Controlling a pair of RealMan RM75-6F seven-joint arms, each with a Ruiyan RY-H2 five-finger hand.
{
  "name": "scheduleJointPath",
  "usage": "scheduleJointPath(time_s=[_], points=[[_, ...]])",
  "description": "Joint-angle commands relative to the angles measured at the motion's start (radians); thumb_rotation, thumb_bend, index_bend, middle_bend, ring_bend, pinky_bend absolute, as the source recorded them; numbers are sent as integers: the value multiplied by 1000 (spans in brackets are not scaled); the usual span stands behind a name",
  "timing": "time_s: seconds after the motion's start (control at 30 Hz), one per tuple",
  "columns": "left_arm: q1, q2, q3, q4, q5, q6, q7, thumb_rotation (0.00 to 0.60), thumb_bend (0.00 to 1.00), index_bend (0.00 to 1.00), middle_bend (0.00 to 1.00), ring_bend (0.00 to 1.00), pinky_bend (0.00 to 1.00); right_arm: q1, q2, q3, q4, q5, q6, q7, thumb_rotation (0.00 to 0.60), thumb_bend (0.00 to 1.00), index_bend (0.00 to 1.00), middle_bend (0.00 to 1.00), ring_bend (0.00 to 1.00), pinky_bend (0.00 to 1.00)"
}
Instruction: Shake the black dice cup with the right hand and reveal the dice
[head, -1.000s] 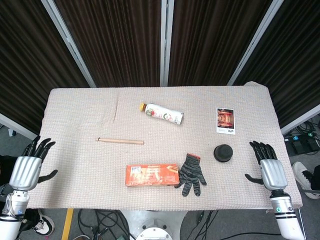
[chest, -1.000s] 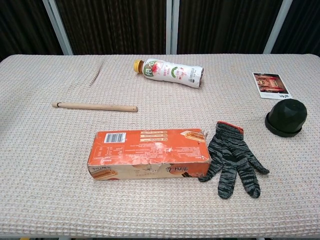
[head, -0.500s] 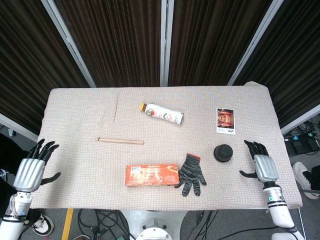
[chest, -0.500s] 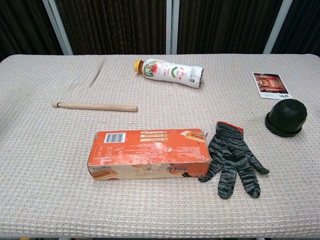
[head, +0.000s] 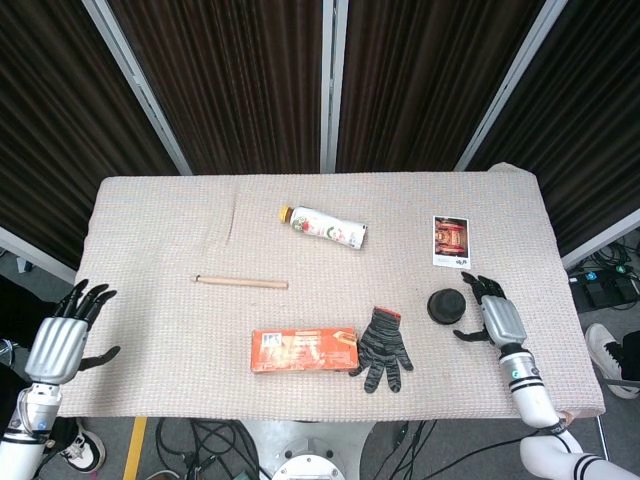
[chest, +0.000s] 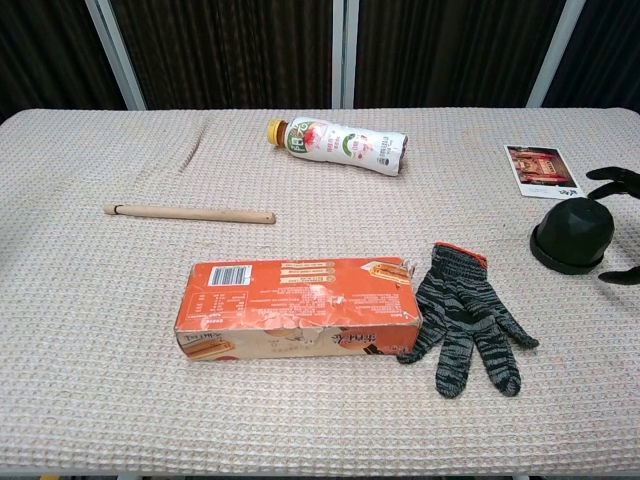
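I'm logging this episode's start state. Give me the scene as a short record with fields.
dice cup: black dice cup upside down on the table cloth, untouched
right hand: right hand open beside the cup, fingers spread, not touching
left hand: left hand open at the table's left edge
other items: bottle, wooden stick, orange box, striped glove, photo card
dice: not visible

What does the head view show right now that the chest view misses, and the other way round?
Only the head view shows the left hand, open off the table's left edge, and the whole right hand, open just right of the dice cup, not touching it. Only the chest view shows the barcode and print on the orange box. Both show the cup, bottle, wooden stick, glove and photo card; the chest view catches only the right hand's fingers at its edge.
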Motion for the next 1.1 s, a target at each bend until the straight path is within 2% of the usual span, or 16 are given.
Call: scheduleJointPath(time_s=[0.03, 0.7, 1.1], points=[[-1, -1, 0, 2, -4, -5, 2, 600, 123, 163, 126, 0, 183, 14, -9, 7, 13, 8, -20, 19, 600, 24, 0, 158, 0, 0], [-4, 1, -2, 8, -13, -14, 1, 600, 123, 163, 126, 0, 183, 56, -41, 7, 45, 27, -84, 49, 600, 30, 0, 215, 0, 0], [-4, 9, -4, -4, -12, -10, 9, 600, 124, 163, 126, 0, 183, 62, -52, 6, 48, 29, -78, 41, 600, 34, 0, 228, 0, 0]])
